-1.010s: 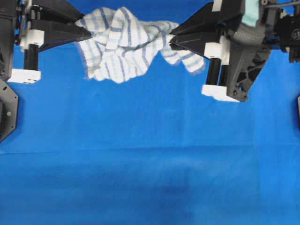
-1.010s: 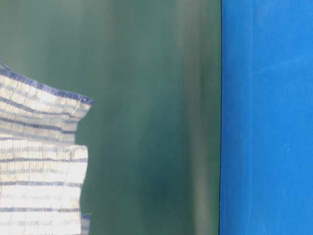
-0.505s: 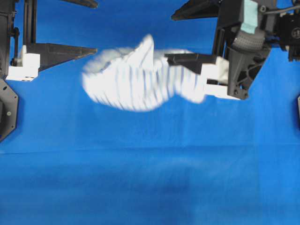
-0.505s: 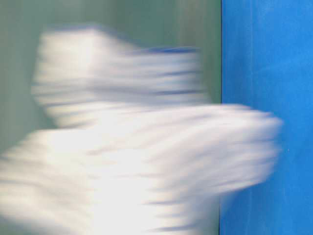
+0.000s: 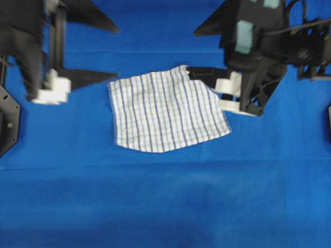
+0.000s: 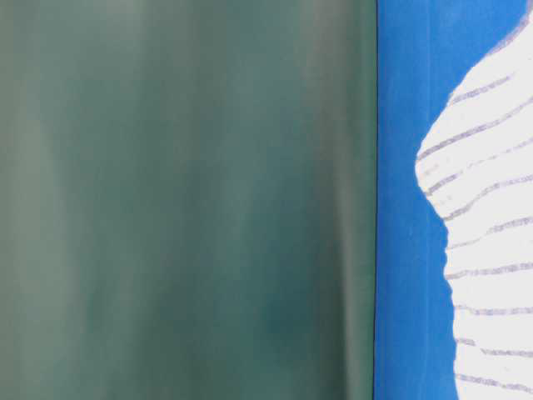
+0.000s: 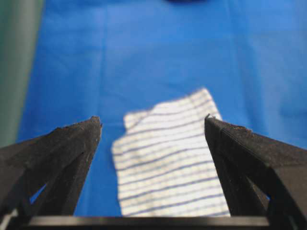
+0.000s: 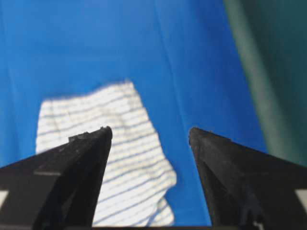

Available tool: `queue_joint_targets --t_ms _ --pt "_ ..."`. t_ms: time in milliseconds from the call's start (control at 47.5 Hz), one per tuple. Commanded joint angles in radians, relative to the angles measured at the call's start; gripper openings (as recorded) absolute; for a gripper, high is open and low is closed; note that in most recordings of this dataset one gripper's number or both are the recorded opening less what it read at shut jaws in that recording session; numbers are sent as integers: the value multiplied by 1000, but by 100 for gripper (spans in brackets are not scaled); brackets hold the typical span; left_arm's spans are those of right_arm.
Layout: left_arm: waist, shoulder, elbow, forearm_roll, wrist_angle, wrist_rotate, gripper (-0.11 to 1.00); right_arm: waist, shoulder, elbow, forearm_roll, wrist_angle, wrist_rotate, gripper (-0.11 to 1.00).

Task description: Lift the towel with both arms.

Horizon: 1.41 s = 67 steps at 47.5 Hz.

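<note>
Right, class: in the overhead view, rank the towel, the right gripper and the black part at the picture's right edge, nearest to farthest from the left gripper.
From the left gripper, open at upper left:
1. Towel, flat on the sheet, just right of and below it.
2. Right gripper, open, across the middle, at the towel's top right corner.
3. Black part, at the far right edge.

No readable text, labels, brands, numbers or signs anywhere in view.
</note>
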Motion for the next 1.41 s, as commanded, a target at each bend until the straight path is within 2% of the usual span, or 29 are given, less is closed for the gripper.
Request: queue_joint_targets --t_ms 0,274,589,800,905,1052,1389 --pt "-11 2 49 -2 -74 -5 92 -2 -21 44 0 -35 26 66" --pt "-57 64 253 -8 -285 -26 92 11 -21 238 0 -183 123 66" --pt "-140 201 364 -9 -459 -97 92 23 11 465 2 -380 264 66" --pt "-172 330 433 -9 -638 -112 92 31 80 577 2 -508 350 66" --pt "-189 405 449 -9 -723 -129 92 34 123 611 0 -560 373 66" --pt "-209 497 449 -9 -781 -143 92 35 193 641 2 -606 380 66" --pt "-210 681 433 -11 -808 -144 91 23 353 643 -2 -683 379 66"
